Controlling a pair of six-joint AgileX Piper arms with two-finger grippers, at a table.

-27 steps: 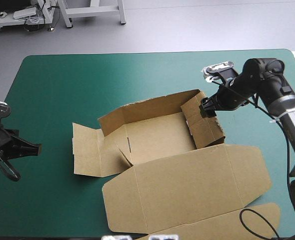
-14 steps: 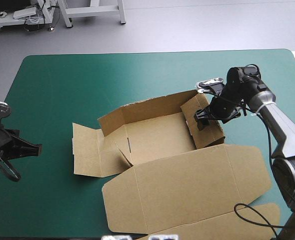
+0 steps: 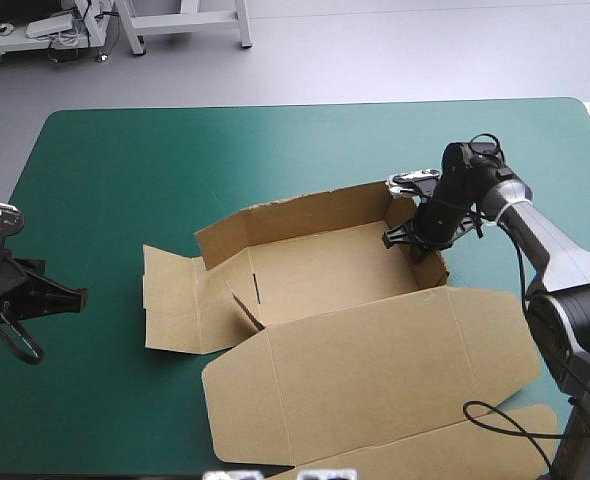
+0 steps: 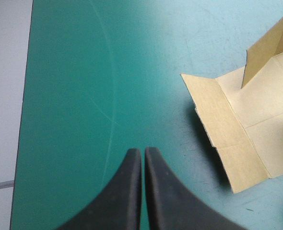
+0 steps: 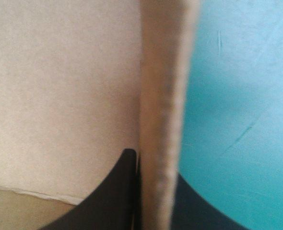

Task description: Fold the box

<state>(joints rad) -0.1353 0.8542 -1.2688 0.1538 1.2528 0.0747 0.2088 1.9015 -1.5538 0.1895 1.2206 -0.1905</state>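
The brown box lies mid-table with its back wall and right wall raised, its left flaps flat and its wide lid flat toward the front edge. My right gripper sits on the right wall's top edge near the middle. In the right wrist view the board's edge runs between the black fingers, and the right gripper is shut on it. My left gripper hovers by the table's left edge, well away from the box. Its fingers meet in one point, so the left gripper is shut and holds nothing, with the left flap ahead of it.
The lid's tuck flap reaches the table's front edge at the right. Bare teal-green cover stretches behind the box and to its left, between the flaps and my left gripper.
My right gripper moved down onto the box's right wall and shut on its edge. That wall now stands more upright. The left arm has stayed put.
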